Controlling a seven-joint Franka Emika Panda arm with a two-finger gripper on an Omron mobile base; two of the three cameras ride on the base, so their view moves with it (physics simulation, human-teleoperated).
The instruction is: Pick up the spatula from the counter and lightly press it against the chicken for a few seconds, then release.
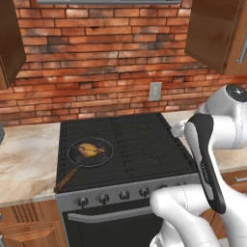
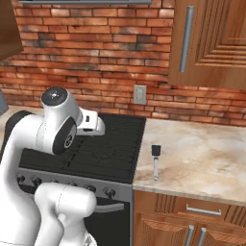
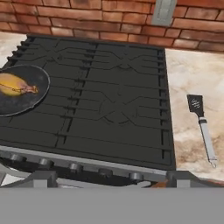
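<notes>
Nothing legible is showing: no lettering, label, brand, number or sign is reading on any surface. The knobs point(image 1: 102, 198) along the front of the stove point(image 1: 135, 140) are appearing too small and blurred for any marking on them to be made out.

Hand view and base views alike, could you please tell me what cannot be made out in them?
Hand view: the left edge cuts off the pan, handle included.
Left base view: the chicken is too small to show detail.
Right base view: the arm covers several stove knobs.
Right base view: the spatula is too small to show its blade slots.
</notes>
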